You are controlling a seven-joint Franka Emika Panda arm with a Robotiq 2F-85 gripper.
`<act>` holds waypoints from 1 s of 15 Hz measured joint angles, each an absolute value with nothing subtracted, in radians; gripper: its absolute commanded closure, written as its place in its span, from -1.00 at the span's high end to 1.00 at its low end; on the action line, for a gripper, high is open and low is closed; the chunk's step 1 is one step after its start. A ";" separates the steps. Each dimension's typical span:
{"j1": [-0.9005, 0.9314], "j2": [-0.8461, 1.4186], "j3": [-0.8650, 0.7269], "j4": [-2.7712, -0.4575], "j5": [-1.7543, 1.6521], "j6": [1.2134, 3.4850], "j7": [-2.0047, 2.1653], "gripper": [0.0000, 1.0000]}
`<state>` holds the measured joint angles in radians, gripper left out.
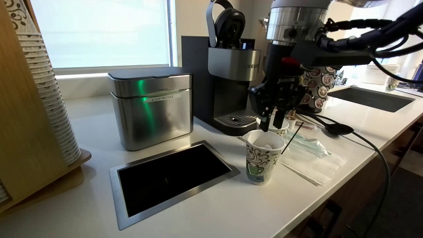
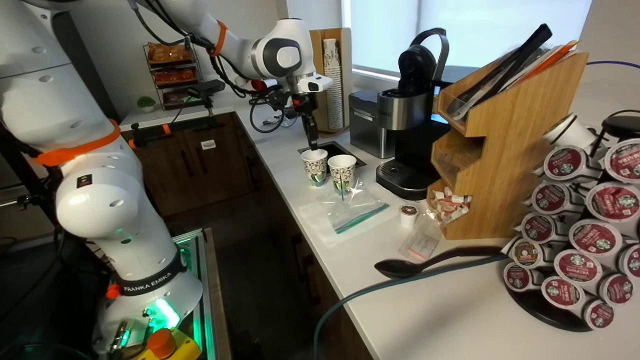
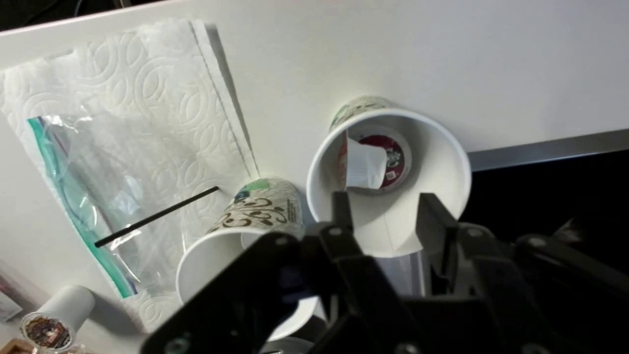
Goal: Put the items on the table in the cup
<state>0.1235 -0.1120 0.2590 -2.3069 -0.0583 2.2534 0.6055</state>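
Fingers point(image 3: 437, 231) are parted over a cup point(image 1: 264, 168) holding a red-lidded pod point(image 3: 397, 156); "K-CUP RECYCLE" is printed on a bin point(image 1: 165, 120).

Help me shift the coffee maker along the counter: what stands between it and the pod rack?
In an exterior view, a wooden organizer stands between the coffee maker and the pod rack, with small items in its lowest opening.

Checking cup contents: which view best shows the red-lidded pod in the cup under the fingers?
Wrist view: it looks into the cup, so the pod shows, partly covered by a white piece. Both exterior views show the cup's outside; the pod cannot be made out, though in an exterior view a pale shape shows inside.
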 measured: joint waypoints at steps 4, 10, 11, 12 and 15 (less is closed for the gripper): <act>0.119 -0.121 0.239 -2.298 -0.063 2.251 0.625 0.98; 0.035 -0.151 0.136 -2.301 -0.097 2.166 0.708 1.00; 0.015 -0.153 0.118 -2.301 -0.110 2.147 0.729 1.00; -0.004 -0.154 0.102 -2.301 -0.121 2.129 0.752 1.00; -0.034 -0.157 0.074 -2.300 -0.129 2.097 0.777 1.00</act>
